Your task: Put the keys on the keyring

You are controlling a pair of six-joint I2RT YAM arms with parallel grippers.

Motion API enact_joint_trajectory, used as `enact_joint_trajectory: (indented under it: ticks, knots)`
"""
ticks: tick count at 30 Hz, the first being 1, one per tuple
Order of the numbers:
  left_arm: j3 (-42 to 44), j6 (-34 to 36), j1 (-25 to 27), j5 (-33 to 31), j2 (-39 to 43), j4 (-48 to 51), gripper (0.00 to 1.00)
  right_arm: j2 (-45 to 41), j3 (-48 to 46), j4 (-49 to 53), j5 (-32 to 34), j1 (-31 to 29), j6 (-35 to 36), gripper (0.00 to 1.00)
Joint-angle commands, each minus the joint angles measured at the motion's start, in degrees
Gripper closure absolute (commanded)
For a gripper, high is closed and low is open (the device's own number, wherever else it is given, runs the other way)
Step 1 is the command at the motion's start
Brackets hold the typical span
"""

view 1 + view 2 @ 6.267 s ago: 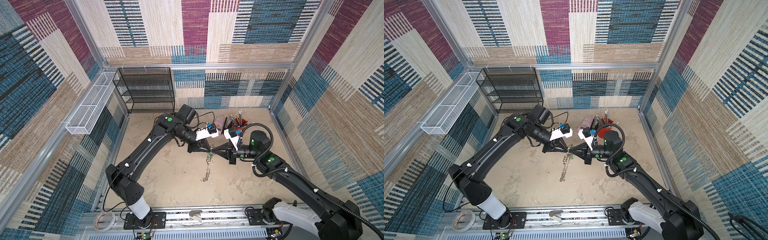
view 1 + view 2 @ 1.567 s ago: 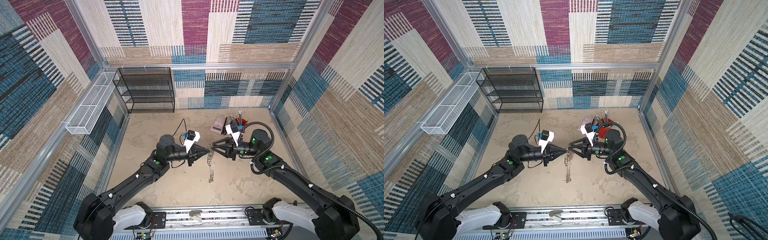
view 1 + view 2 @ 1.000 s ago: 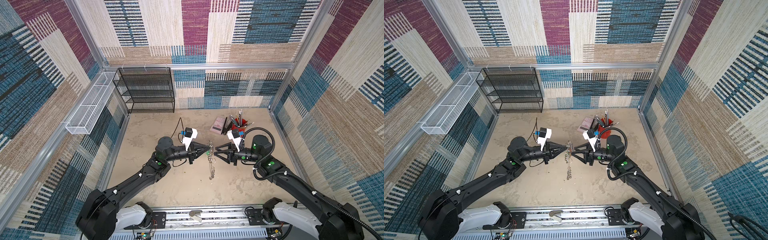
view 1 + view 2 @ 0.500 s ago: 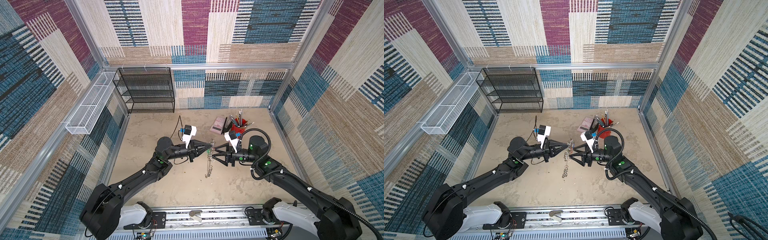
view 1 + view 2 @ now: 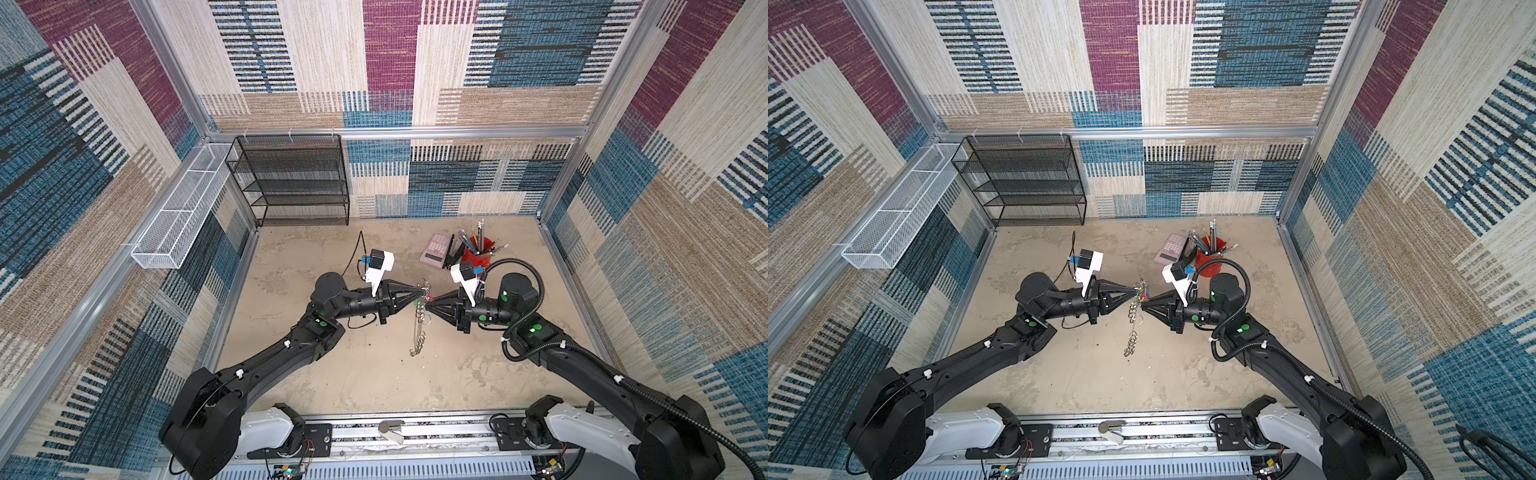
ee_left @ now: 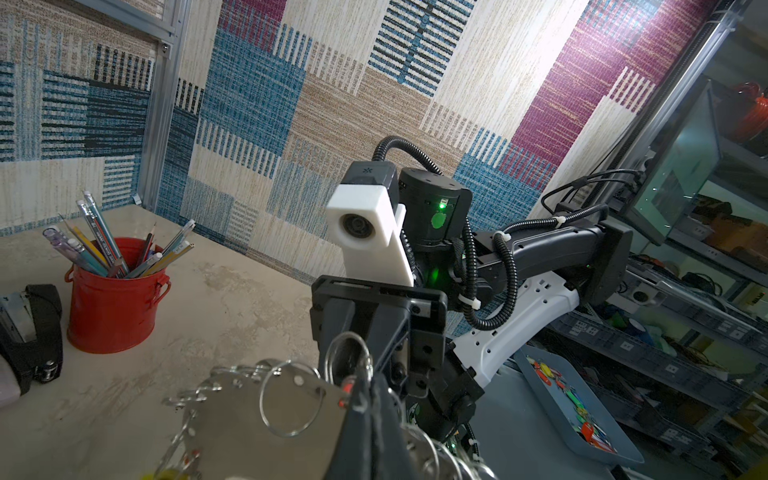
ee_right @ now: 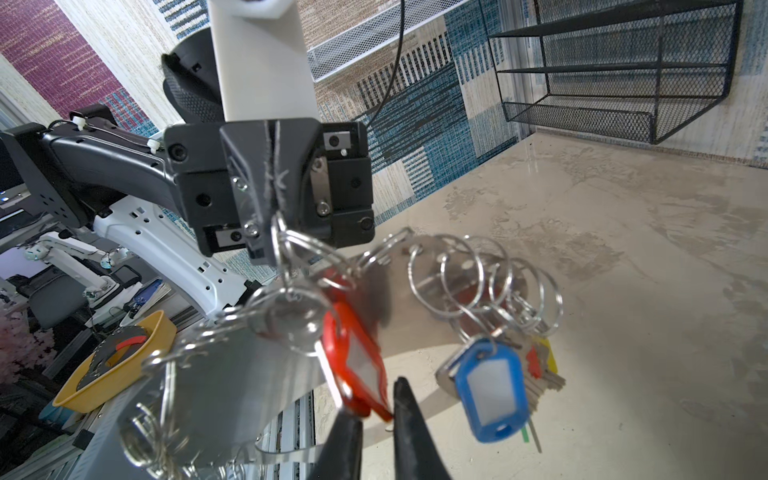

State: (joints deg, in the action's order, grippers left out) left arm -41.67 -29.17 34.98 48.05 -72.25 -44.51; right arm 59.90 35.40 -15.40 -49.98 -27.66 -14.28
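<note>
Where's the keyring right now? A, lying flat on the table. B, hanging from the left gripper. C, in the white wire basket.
B: the left gripper has its jaws shut on the keyring, which dangles from it in both top views.

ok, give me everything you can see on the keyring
The keyring is a flat grey flexible band, its edges threaded with many silver split rings. It hangs in the air between the arms, drooping toward the table. The left gripper is shut on its top. A red-tagged key and a blue-tagged key dangle from rings. The right gripper sits at the red tag's end; a pinch can't be confirmed.
</note>
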Motion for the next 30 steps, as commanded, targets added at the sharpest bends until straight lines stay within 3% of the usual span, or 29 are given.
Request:
enact_joint_trajectory:
  ticks: [1,3,19,30]
  knots:
    - [-0.9,3.8,-0.1,-1.1,0.6,0.6,1.00,-1.3,-0.6,-1.9,-0.2,0.0,-0.4,0.95]
    - [-1.0,4.2,-0.3,-1.2,0.8,1.2,1.00,-2.2,-1.1,-1.8,-0.1,0.0,-0.7,1.00]
    - [-1.1,9.0,-2.6,-0.9,2.6,8.3,1.00,-7.1,-0.9,2.3,2.6,0.0,-0.7,1.00]
    - [-1.0,8.9,-2.6,-0.5,2.0,7.6,1.00,-5.4,0.2,0.9,2.6,0.0,-1.1,1.00]
